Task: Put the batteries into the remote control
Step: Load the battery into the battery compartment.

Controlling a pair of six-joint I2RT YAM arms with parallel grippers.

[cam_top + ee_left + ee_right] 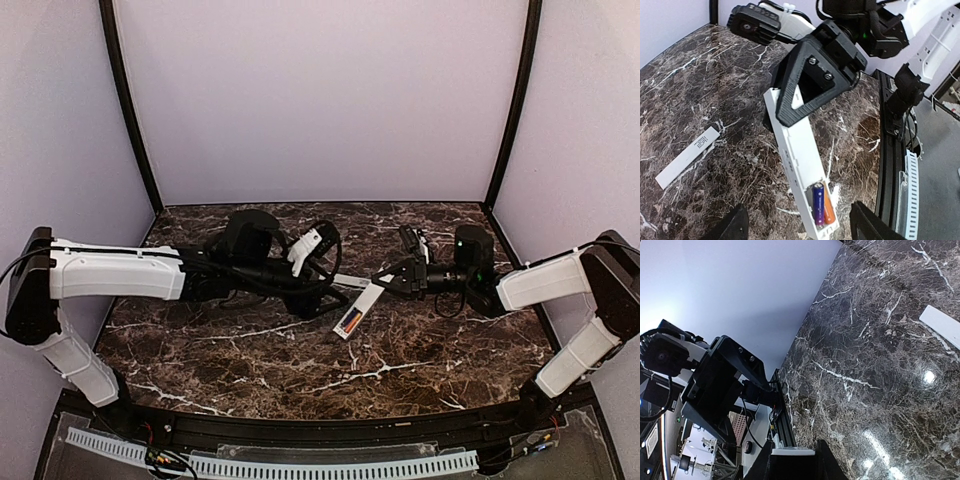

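The white remote control point(362, 305) is held tilted above the marble table, its far end pinched in my shut right gripper point(385, 283). In the left wrist view the remote point(800, 145) runs down from the right gripper's black fingers point(815, 80). Its open recess holds the dark blue-purple battery point(818, 204) and the red-orange battery point(828, 209) side by side. My left gripper point(802, 227) is open, with its fingers on either side of the battery end and not touching it. In the right wrist view the remote's white end point(792, 451) sits between the fingers.
A flat white strip, apparently the battery cover point(687, 157), lies on the table to the left of the remote. It also shows in the top view point(348, 281) and in the right wrist view point(940, 325). The table's black front rail point(320, 430) runs along the near edge.
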